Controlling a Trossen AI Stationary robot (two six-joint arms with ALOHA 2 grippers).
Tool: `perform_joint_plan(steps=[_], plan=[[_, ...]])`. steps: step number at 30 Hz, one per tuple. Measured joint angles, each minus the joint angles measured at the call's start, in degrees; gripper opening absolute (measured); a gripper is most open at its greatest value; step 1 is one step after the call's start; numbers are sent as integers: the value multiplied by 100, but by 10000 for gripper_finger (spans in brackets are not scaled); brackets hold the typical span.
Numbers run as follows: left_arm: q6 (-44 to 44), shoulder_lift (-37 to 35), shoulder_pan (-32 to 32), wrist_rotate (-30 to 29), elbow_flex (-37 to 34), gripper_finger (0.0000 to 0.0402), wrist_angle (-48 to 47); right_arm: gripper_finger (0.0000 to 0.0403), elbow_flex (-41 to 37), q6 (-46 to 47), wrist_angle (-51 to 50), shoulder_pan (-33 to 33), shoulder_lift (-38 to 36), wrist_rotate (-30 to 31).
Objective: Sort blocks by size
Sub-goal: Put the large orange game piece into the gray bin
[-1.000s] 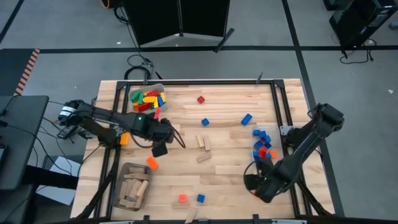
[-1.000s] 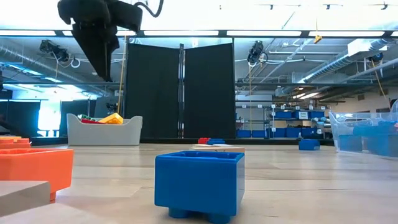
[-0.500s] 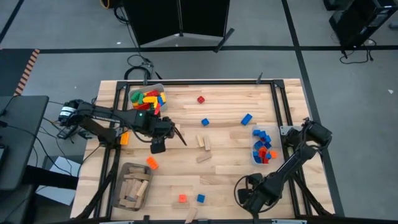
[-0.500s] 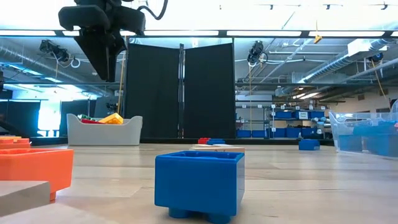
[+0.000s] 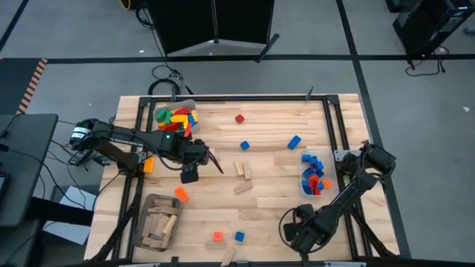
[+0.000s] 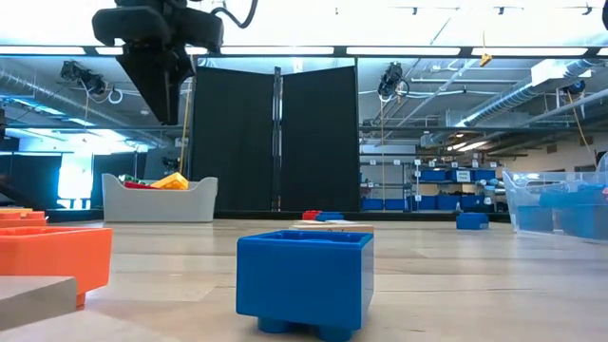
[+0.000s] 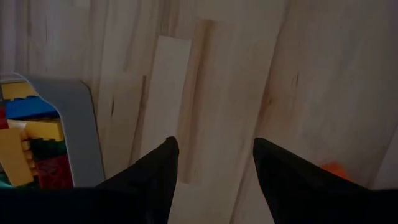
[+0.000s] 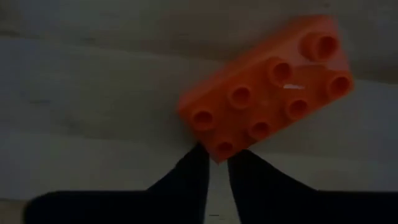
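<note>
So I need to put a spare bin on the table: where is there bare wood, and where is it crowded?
Bare wood lies along the far edge between the red block and the table's right rail, and in the middle between the wooden pieces and the clear bin. It is crowded around the grey bin and the left tool.

An orange studded brick (image 8: 268, 89) is lying on the pale, grained wooden table (image 8: 74, 99). At ten o'clock a grey bin (image 5: 175, 119) is holding yellow, red, green and blue bricks. A blue brick (image 6: 303, 280) is sitting beside another orange brick (image 6: 52, 259).
</note>
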Motion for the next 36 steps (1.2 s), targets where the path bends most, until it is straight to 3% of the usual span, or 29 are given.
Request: perform_joint_plan(steps=[7, 16, 19, 27, 32, 36], plan=[[-121, 0, 0, -9, 0, 215, 110, 38, -59, -205, 211, 209, -294, -58], [-164, 0, -2, -11, 0, 215, 404, 103, -40, -1338, 32, 352, -1129, 41], [-167, 0, -2, -11, 0, 215, 400, 137, -36, -2621, -50, 354, -1230, 413], [-372, 0, -2, -13, 0, 215, 570, 225, -57, -7632, -91, 352, -1130, 680], [-819, 0, -2, -13, 0, 215, 767, 263, -64, -9188, -396, 281, -1142, 700], [-1059, 0, -2, -13, 2, 215, 899, 285, -64, -10021, -513, 247, -1142, 1076]])
